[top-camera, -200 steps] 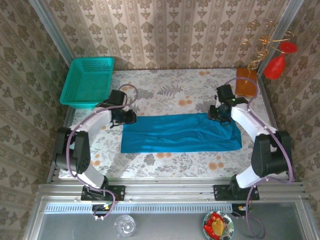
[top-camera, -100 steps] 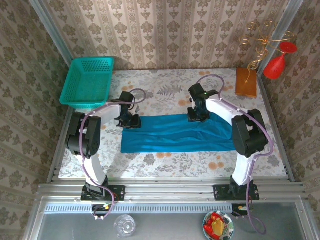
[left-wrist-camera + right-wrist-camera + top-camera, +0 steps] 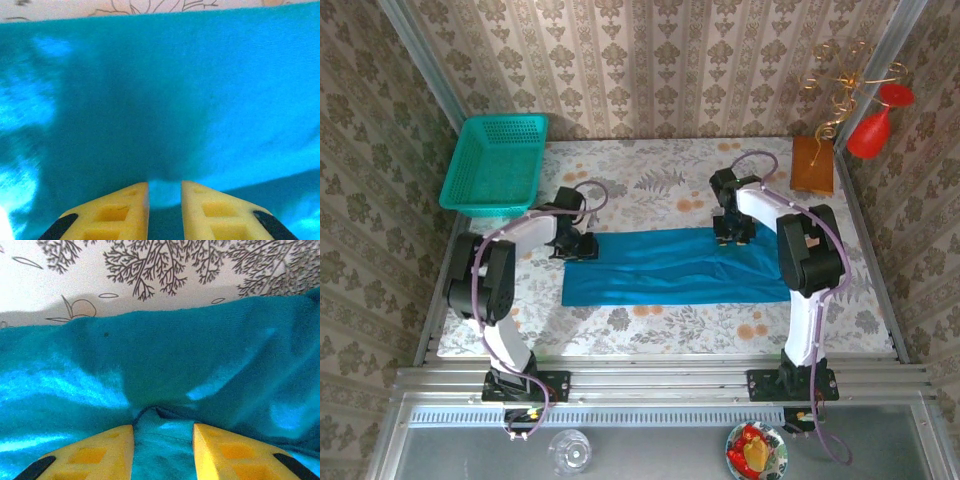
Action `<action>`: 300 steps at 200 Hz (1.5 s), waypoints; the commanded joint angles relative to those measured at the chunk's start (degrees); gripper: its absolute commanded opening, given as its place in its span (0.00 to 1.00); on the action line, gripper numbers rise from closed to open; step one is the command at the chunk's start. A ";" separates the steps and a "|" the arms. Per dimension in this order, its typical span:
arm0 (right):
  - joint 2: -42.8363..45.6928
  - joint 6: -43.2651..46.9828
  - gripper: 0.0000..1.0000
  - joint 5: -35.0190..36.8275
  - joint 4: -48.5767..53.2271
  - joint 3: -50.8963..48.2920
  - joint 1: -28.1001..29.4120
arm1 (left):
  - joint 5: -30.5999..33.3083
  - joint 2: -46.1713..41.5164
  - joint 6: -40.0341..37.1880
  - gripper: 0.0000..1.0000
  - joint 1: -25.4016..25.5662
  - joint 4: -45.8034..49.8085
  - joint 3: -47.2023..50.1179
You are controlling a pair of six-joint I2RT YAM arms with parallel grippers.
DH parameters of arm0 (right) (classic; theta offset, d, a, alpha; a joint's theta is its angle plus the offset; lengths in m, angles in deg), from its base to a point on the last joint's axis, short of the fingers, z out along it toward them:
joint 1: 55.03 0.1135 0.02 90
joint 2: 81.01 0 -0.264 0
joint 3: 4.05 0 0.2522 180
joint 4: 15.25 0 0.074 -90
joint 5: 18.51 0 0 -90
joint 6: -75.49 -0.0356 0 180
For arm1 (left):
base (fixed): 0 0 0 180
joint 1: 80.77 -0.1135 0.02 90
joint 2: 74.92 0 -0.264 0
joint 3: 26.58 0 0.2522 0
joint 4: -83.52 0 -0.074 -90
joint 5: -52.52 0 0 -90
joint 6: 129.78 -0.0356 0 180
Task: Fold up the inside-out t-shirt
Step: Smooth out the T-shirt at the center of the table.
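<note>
**A:** Surface and room, from the top view?

**B:** Flat table under a white floral-print cloth (image 3: 650, 190). Beige damask wallpaper (image 3: 670, 60) closes it in at the back and both sides. A rigid teal plastic mesh basket (image 3: 498, 163) sits at the upper-left corner. A flat orange-brown wooden block (image 3: 812, 164) lies at the upper right, with a red balloon-shaped ornament on gold curled wire (image 3: 873, 130) just beyond it. A grey metal rail (image 3: 660, 382) runs along the bottom and carries both arm bases. Below the rail are a clear drinking glass (image 3: 570, 450) and a small plate of red food (image 3: 757, 452).

**A:** The garment?

**B:** The blue-teal cloth t-shirt (image 3: 670, 270) lies mid-frame as a long flat band running left to right, well apart from the basket.

**A:** Left pincer?

**B:** The left pincer (image 3: 582, 246) is at the band's upper-left corner. Its wrist view (image 3: 164, 190) shows yellow fingers (image 3: 120, 210) nearly together and a thin strip of t-shirt (image 3: 165, 100) lying flat beneath the slit between them.

**A:** Right pincer?

**B:** The right pincer (image 3: 732, 232) is on the band's upper edge, right of centre. In its wrist view (image 3: 163, 432) the jaws stand partway apart. A raised fold of t-shirt (image 3: 165, 365) fills the gap and touches both fingers (image 3: 95, 452). I cannot tell whether it is clamped or only resting there.
</note>
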 commanded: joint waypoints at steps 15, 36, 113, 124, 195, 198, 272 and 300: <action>0.35 -0.79 0.29 2.49 2.37 1.99 0.01 | 1.68 -5.80 0.14 0.25 -0.32 -0.46 1.29; 2.62 -1.24 0.22 1.76 2.87 1.30 0.14 | 1.76 -7.29 0.82 0.25 -0.33 -0.73 2.77; 14.65 -3.53 0.01 0.60 5.20 -6.84 1.01 | 1.47 -7.88 1.42 0.24 0.27 -1.05 4.13; 16.93 -4.48 0.00 0.32 5.26 -8.76 1.66 | 1.26 -7.49 1.39 0.24 0.44 -0.96 3.69; 32.64 -19.42 0.34 -3.40 3.54 -24.13 11.29 | 0.54 -5.04 1.37 0.24 0.91 -1.58 3.09; 33.17 -19.71 0.36 -3.53 3.76 -24.05 11.62 | 0.43 -4.96 1.39 0.24 0.90 -1.58 3.04; 30.04 -8.22 0.52 -4.54 1.89 -17.37 1.43 | 0.01 -6.50 1.79 0.24 1.67 -0.31 2.64; 22.40 -3.90 0.50 -7.89 1.63 -14.66 -0.52 | -0.27 -7.76 2.51 0.24 3.17 0.00 2.46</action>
